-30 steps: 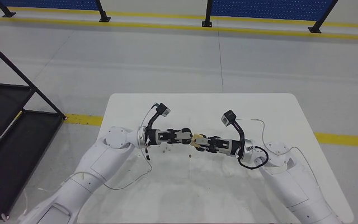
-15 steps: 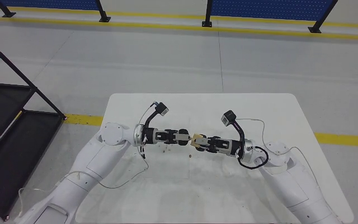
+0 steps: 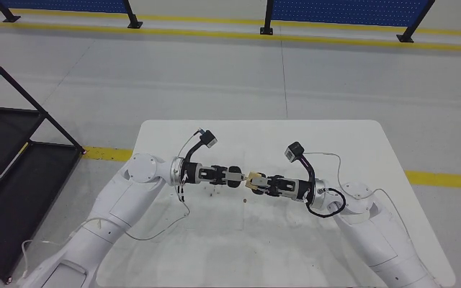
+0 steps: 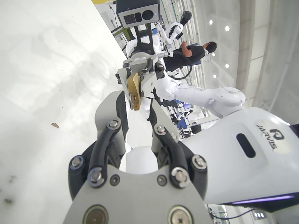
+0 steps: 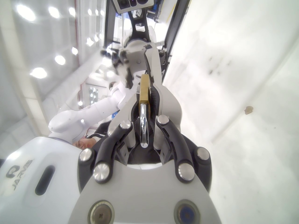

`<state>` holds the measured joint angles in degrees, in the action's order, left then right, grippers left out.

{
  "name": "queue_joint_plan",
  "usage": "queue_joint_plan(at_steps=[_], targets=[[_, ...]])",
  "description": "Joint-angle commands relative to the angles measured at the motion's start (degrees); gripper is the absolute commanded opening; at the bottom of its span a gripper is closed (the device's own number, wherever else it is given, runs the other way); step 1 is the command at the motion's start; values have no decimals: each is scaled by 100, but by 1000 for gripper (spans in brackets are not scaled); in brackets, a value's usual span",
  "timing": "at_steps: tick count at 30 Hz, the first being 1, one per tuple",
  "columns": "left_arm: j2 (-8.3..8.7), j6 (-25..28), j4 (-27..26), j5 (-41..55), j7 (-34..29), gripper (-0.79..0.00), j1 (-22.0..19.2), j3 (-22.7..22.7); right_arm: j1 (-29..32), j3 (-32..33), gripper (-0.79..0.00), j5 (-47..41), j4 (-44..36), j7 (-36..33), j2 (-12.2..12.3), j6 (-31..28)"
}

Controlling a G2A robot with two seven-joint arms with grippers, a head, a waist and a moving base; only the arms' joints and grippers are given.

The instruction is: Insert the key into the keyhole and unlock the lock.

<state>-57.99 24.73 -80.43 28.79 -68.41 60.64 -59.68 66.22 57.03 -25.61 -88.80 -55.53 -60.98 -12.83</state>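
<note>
white rectangular table top (image 3: 360, 144) is seen from above on a grey floor (image 3: 216, 86), with the tips of both arms set close together over its middle. the right gripper (image 5: 145, 87) is clenched on the brass padlock (image 5: 144, 89). its fingers (image 5: 168, 103) are pressed against the flat sides of the brass body, and the curved silver shackle (image 5: 144, 127) is pointed back between them toward the wrist. the brass padlock is held between the two grippers over the middle of the table, with its far end turned toward the left gripper (image 4: 136, 101). the left gripper's fingers (image 4: 122, 117) are spread apart, with a clear gap between the ribbed pads, and the padlock's end is placed just at the mouth of that gap. whether it is touched by them cannot be told. a small round silver piece (image 4: 131, 99) is set on that end, and it cannot be told whether it is the key's head or the keyhole. a small brown crumb (image 3: 245, 199) is seen on the table near the grippers. farther out, a yellow floor stripe (image 3: 216, 34) and a black metal rack (image 3: 29, 165) are seen.
</note>
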Motion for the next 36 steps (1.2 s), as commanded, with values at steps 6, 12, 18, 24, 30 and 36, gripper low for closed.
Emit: queue_joint_plan(at_steps=[6, 12, 18, 24, 30, 36], targets=[[-28, -64, 57, -61, -31, -625, -82, 57, 0, 0, -785, 0, 0, 0, 0, 0], [-59, -72, 99, -89, -37, -711, -151, 115, 0, 0, -785, 0, 0, 0, 0, 0], [-81, -15, 140, -138, -39, -785, -188, 144, 0, 0, -785, 0, 0, 0, 0, 0], [-86, 92, 109, -237, -9, -785, -168, 128, 0, 0, -785, 0, 0, 0, 0, 0], [-75, 319, 8, -550, 153, -785, -66, 89, 0, 0, -785, 0, 0, 0, 0, 0], [-58, 644, -102, -761, 275, -785, 48, 17, 0, 0, -785, 0, 0, 0, 0, 0]])
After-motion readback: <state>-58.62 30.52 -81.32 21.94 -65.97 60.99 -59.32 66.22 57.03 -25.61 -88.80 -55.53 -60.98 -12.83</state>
